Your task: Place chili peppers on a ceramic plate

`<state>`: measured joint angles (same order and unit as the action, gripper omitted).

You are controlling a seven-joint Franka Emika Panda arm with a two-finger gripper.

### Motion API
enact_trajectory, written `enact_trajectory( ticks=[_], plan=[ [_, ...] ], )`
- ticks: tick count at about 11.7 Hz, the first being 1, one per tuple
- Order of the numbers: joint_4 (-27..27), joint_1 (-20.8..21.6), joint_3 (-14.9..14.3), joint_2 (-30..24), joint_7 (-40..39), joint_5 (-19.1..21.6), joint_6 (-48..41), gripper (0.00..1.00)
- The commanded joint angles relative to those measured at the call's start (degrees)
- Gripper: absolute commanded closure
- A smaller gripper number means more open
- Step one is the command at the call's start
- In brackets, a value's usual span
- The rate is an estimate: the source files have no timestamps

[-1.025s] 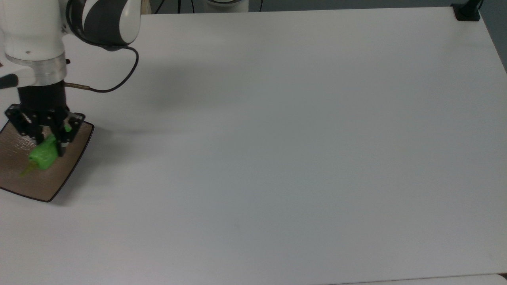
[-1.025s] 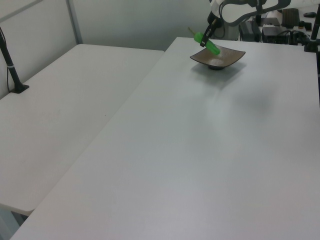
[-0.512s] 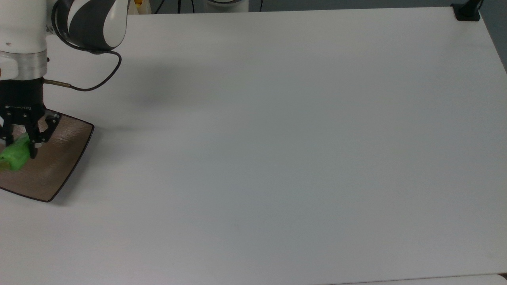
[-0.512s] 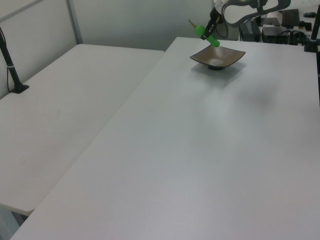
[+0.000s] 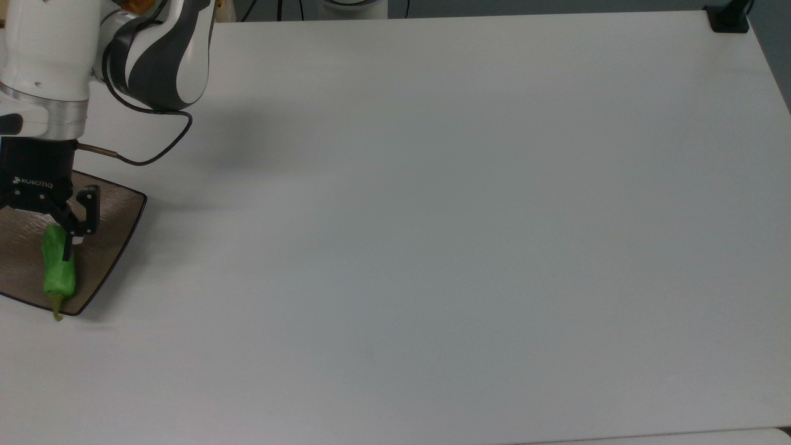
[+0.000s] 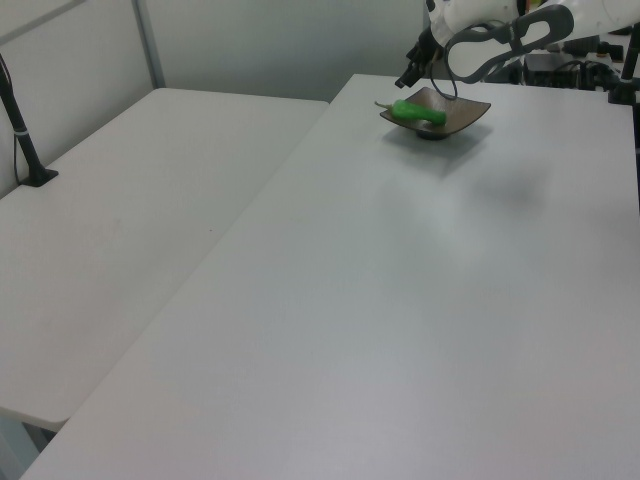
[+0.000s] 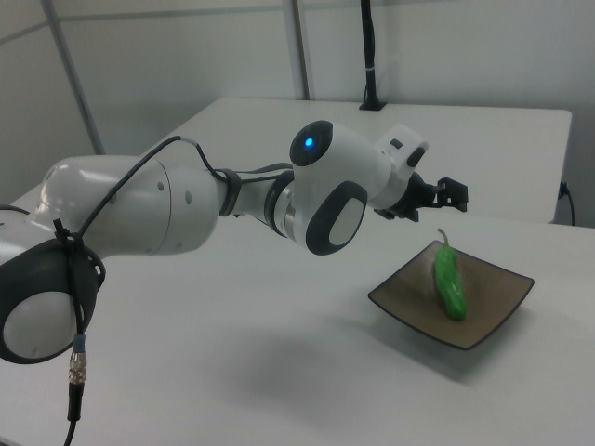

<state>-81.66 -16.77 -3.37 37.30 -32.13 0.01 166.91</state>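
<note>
Chili pepper [image 5: 59,270] — released since before — now lies on ceramic plate [image 5: 108,238], gripper [image 5: 52,225] spread apart above.

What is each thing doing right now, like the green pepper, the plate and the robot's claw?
chili pepper: lying flat on the plate, let go, stem poking past the rim.
ceramic plate: sitting on the white table, holding the pepper.
gripper: open, empty, above the plate.
</note>
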Motion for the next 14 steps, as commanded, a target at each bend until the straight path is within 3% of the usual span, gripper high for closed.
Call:
enact_trajectory(
  ticks=[1,6,9,12,14],
  plan=[
    [-1.22,0.6,0.03,-2.13,3.11,-0.18,-2.44,0.0],
    [-0.52,1.04,0.65,-8.19,7.41,-0.1,-22.73,0.0],
    [-0.52,1.39,2.58,-11.62,9.97,-0.18,-36.7,0.0],
    [-0.96,5.59,2.67,-15.4,14.09,-0.97,-53.47,0.0],
    [-1.22,7.01,3.19,-17.51,21.28,-0.8,-58.87,0.0]
  ],
)
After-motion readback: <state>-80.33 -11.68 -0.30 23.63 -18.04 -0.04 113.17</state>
